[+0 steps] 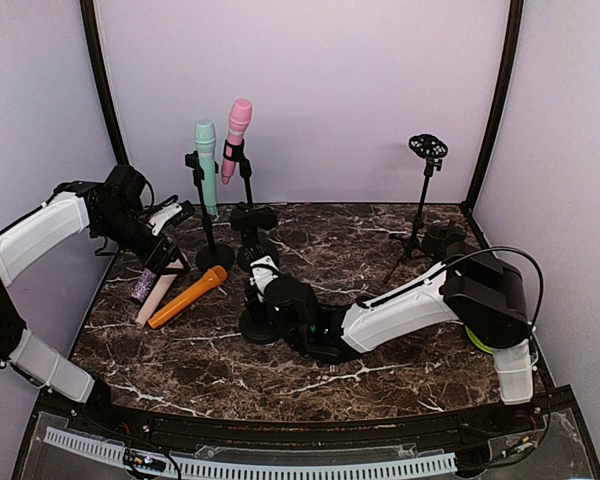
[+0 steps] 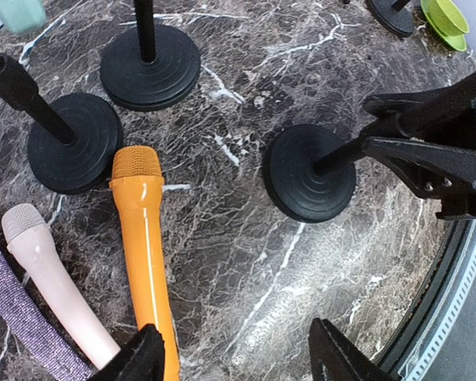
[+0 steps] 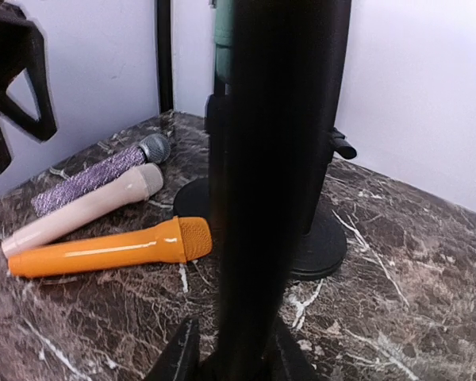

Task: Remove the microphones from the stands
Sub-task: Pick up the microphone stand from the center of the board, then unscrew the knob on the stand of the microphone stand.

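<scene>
Right gripper (image 3: 236, 351) is set low around the black upright of the near stand (image 2: 309, 171), just left of the middle of the table (image 1: 400, 370). A finger lies close against each side of the upright. Whether the hold is firm cannot be told, nor whether the thick dark column in the wrist view is bare pole or a black microphone body.

Left gripper (image 2: 238, 353) is held above the table's 9 o'clock edge with its fingers well apart and nothing between them. The handle of the orange microphone (image 2: 143, 238) passes just beside its left finger.

Part of the work is judged to be done. Three microphones lie flat and side by side at 9 o'clock: the orange one, a pale microphone (image 2: 55, 278) and a glittery purple microphone (image 2: 16, 317). None of them is on a stand.

Part is judged to be left. At about 11 o'clock a teal microphone (image 1: 206, 165) and a pink microphone (image 1: 238, 125) are seen upright in their clips, untouched, with neither gripper on them. A tripod stand (image 1: 420, 200) at 2 o'clock carries only an empty round holder.

The present step is taken to be a handing over of the near stand by the right arm, so that the left gripper can take hold of it. No microphone is held in either gripper, so the pull from the clip and the laying down on the table are not yet done.
</scene>
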`<action>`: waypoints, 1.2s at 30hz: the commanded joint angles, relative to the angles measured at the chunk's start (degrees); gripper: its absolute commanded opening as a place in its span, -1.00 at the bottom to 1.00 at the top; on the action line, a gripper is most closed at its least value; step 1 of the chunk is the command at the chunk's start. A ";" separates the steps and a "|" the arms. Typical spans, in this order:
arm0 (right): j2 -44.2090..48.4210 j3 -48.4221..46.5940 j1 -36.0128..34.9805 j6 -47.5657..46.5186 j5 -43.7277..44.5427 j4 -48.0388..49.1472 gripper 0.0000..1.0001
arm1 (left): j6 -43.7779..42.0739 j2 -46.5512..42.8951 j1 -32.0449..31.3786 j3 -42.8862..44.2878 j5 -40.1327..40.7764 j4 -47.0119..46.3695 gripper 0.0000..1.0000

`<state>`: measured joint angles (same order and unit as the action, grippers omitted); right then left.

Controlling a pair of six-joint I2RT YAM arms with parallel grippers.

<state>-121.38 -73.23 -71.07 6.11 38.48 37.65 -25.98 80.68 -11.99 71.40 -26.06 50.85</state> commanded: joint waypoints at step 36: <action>15.35 -12.72 -3.08 11.16 -24.18 -8.16 -1.00 | 1.61 -14.25 -10.85 -13.98 -32.93 -15.22 -0.05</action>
<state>-106.94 -83.90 -73.17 16.23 15.44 21.02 -23.92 67.18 -22.22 59.18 -53.69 33.39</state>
